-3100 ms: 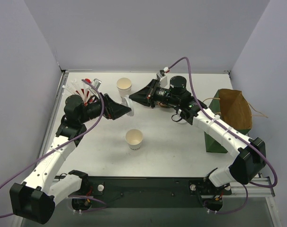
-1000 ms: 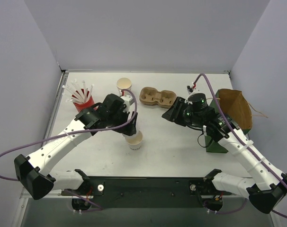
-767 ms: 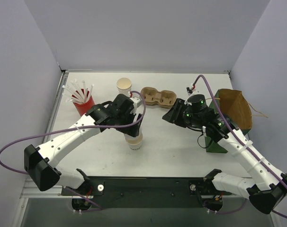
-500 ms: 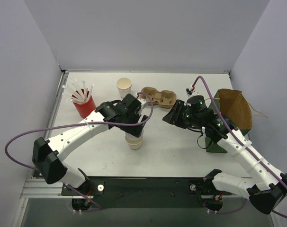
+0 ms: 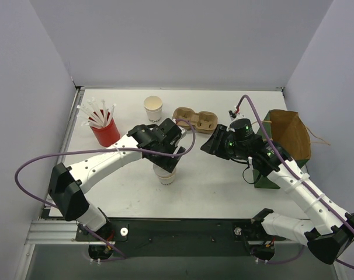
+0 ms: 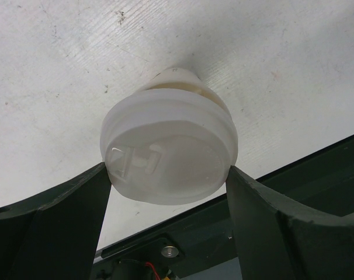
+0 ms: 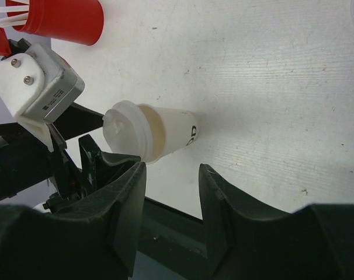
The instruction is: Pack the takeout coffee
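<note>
Coffee cup (image 7: 171, 137) stands upright on the white desk (image 5: 224, 181), near its middle, directly under the left hand (image 6: 169, 178). A white lid (image 6: 165, 146) is held tilted over the cup's mouth (it is not yet seated all the way round). The left hand is spread wide, and its two dark fingers (image 6: 72, 216) press against opposite edges of the lid, pinching it; they touch the lid only, not the paper wall below.

The right hand (image 7: 171, 172) hovers well apart from the cup, to its right and a little farther back, with its jaws partly spread and nothing between them.

Behind the cup lie a brown pulp carrier (image 5: 195, 119) and, just left of it, a second white cup (image 5: 153, 107). A red cup of straws (image 5: 105, 131) stands at back left.
</note>
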